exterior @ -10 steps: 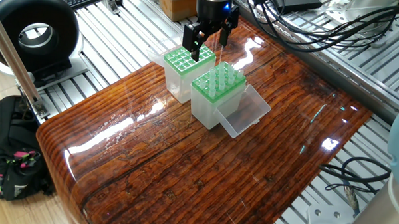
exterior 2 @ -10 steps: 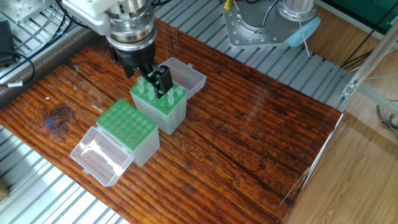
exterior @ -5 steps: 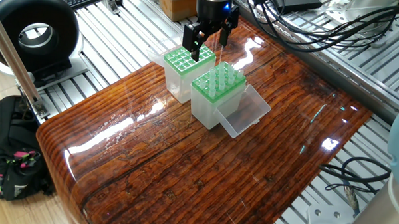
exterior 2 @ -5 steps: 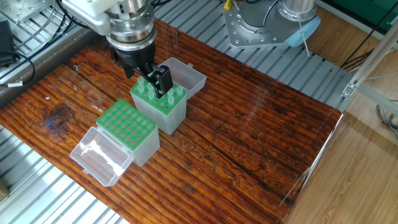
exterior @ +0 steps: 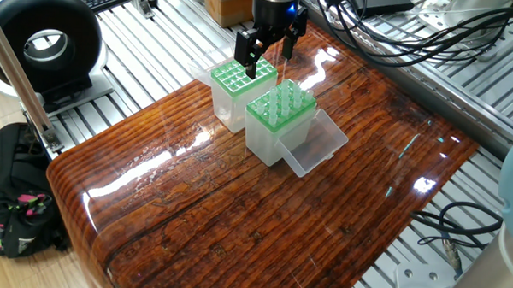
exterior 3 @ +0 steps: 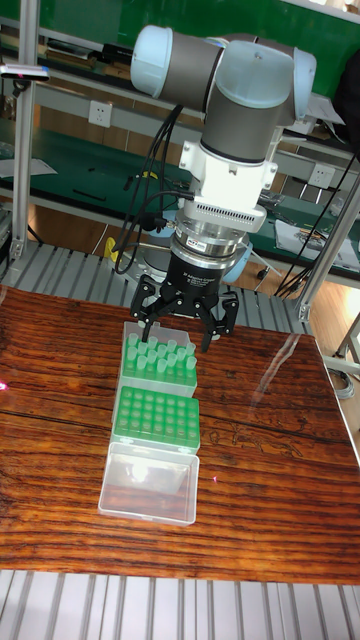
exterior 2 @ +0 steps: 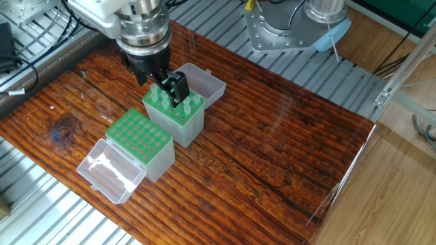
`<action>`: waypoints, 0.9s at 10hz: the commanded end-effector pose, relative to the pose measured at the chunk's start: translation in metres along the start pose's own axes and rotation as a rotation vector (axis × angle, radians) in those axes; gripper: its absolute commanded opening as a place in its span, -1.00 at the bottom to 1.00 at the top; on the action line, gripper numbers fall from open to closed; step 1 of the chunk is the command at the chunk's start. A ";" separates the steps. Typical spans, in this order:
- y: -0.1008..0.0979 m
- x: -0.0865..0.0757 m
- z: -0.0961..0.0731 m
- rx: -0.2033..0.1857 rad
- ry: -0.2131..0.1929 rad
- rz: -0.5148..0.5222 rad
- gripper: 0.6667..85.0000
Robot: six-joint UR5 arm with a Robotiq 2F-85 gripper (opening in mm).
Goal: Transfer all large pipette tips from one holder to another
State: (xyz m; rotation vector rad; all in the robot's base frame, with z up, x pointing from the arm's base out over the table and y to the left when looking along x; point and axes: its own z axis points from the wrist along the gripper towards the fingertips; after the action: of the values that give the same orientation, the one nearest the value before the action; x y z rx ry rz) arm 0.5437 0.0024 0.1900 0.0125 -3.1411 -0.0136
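Found the claw (exterior 3: pixel 180 322) spread wide and gripping nothing visible, poised just above the large pipette tips (exterior 2: pixel 170 101). Saw those tips standing upright in the green-topped holder (exterior 2: pixel 180 126), the farther of the two in the tall view, heads proud of the rack, clear lid (exterior 2: pixel 204 85) folded open behind. Noted the second holder (exterior 2: pixel 158 162) close beside it on the near side, contact not clear, green grid apparently bare, open lid (exterior 2: pixel 109 170) sticking out from the holder's top edge. Judged the step in hand as picking one tip, with the transfer barely begun, if begun at all. Needed first to centre on a single tip, preferably in an outer row, so as to keep the black fingers (exterior 2: pixel 179 88) clear of neighbours. Needed then to descend plumb, passing down either side of the chosen head without brushing the rest. Advised closing gently and squarely on the wider upper part rather than the taper, given slender smooth plastic apt to slip or tilt under a skewed pinch. Advised lifting straight up, fully out of the hole, before any sideways travel toward the near holder, to avoid dragging the rack or snagging the point on the grid. Could not tell from these views the exact tip targeted.
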 end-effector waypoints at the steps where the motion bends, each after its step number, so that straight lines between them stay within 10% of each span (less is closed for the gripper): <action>1: 0.009 -0.044 -0.004 -0.018 -0.171 -0.116 -0.99; 9: 0.013 -0.038 0.001 -0.009 -0.157 -0.118 -0.99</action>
State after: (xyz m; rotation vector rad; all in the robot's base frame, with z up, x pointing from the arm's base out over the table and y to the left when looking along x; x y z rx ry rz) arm 0.5813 0.0116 0.1894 0.1884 -3.2862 -0.0215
